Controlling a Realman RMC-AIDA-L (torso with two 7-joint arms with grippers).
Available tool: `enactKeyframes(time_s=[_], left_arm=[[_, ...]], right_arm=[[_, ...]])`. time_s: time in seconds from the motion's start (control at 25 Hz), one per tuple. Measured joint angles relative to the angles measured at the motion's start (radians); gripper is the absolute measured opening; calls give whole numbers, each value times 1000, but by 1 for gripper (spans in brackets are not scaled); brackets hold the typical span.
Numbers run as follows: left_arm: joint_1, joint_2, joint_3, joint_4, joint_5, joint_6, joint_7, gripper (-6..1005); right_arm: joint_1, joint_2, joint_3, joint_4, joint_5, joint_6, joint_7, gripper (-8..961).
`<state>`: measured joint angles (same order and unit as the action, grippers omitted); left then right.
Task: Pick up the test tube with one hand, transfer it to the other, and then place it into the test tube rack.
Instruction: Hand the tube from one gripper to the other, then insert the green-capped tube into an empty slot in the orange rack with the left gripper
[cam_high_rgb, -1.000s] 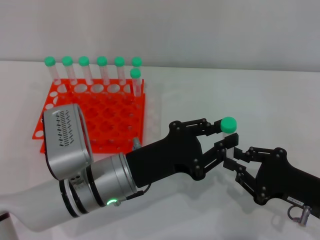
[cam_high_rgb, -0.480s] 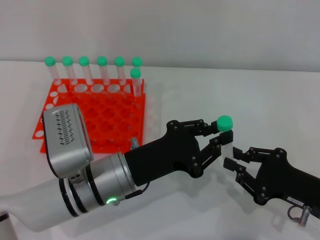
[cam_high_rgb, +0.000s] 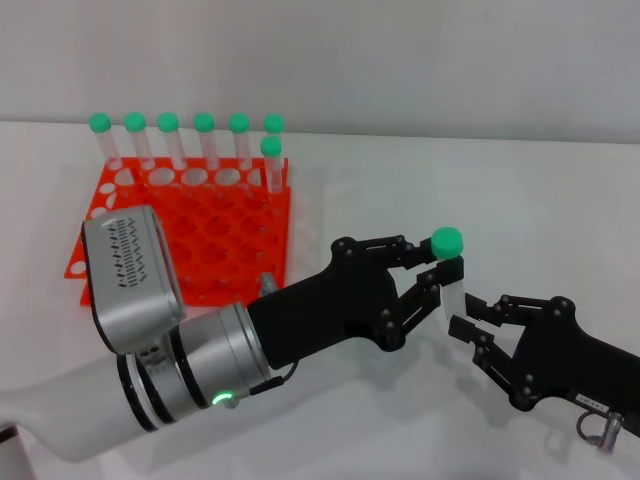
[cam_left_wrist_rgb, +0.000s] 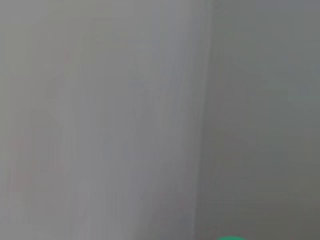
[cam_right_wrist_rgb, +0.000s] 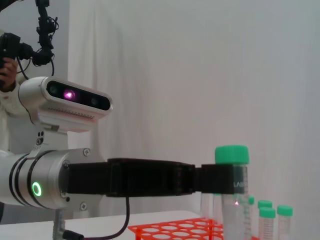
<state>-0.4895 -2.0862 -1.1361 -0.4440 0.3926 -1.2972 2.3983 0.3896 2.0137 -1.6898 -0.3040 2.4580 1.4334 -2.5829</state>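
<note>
My left gripper (cam_high_rgb: 437, 268) is shut on the test tube (cam_high_rgb: 450, 285), a clear tube with a green cap (cam_high_rgb: 447, 241), and holds it upright above the table, right of the rack. My right gripper (cam_high_rgb: 470, 315) is shut on the tube's lower end. The orange-red test tube rack (cam_high_rgb: 200, 235) stands at the back left. In the right wrist view the left arm holds the tube (cam_right_wrist_rgb: 232, 185) close in front, with the rack (cam_right_wrist_rgb: 170, 231) below. The left wrist view shows only a sliver of the green cap (cam_left_wrist_rgb: 231, 238).
Several other green-capped tubes (cam_high_rgb: 185, 140) stand in the rack's back row, and one (cam_high_rgb: 271, 165) stands a row nearer. The left forearm (cam_high_rgb: 180, 350) crosses the front of the table. White tabletop lies to the right of the rack.
My left hand has moved the tube's top slightly left, its lower end still in the right gripper's fingers. The right gripper has stayed nearly still.
</note>
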Motion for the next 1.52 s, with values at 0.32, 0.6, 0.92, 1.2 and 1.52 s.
enactKeyframes(time_s=[0.32,0.6,0.92,1.2,1.52], left_arm=[[2,0,-2,-1,-22,0,1,207],[3,0,-1,1,-45,-2,10,209],[93,4,-91,7,-163,-11,122,212],[192,-2,-306,21,-207,-13,149,215],[141,1,-328,96,-393,25,221,217]], right_arm=[[0,-1,4,0,-4,6,32,191],[-4,-2,23,2,4,3,62,298],[-86,-22,191,8,0,-2,59,529],[-161,-14,441,28,3,1,50,841],[-155,-13,613,57,7,8,50,874]])
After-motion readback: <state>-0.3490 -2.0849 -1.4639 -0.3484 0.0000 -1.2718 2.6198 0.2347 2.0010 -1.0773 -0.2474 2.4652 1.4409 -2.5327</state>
